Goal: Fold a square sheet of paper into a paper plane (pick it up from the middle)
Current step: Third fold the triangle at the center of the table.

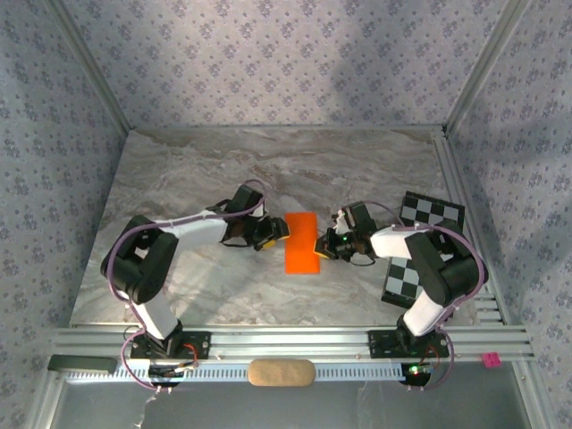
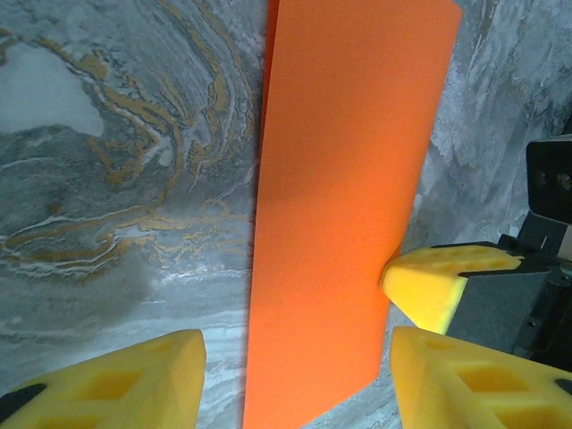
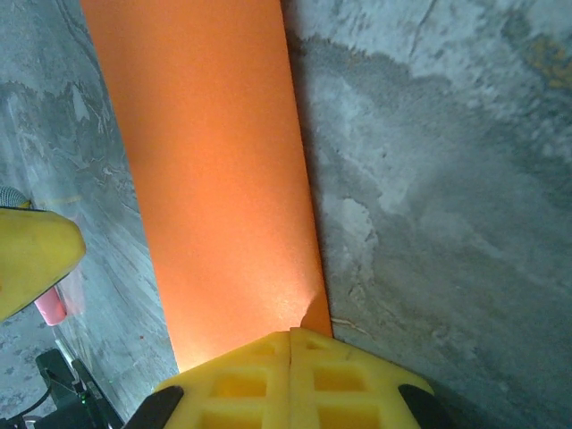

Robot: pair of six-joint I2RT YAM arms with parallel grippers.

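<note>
Two grippers and one sheet logged.

1. Square sheet of paper point(image 1: 302, 242): bright orange, plain. It lies flat as a narrow oblong near the centre of the marble table point(image 1: 179, 179), long axis running 12 to 6 o'clock in the top view.

2. Left gripper point(image 1: 279, 231): sits at the sheet's 9 o'clock. Fingers are approx. half open. In the left wrist view its yellow pads point(image 2: 125, 380) stand either side of the sheet's near end, with a strip of bare table showing betw. each pad and the paper. We see no contact and nothing held.

3. Right gripper point(image 1: 322, 250): sits at the sheet's 3 o'clock. Fingers are closed, pads point(image 3: 290, 380) pressed together with only a seam betw. them. The tip meets the sheet's long edge, and the left wrist view shows the same contact. We cannot tell whether any paper is pinched in the seam.

4. Checkerboard card point(image 1: 420, 255): black-and-white squares, at the table's 3 o'clock, partly under the right arm.

5. Small pink tag point(image 1: 490, 359): on the front rail at 5 o'clock, too small to read.
</note>
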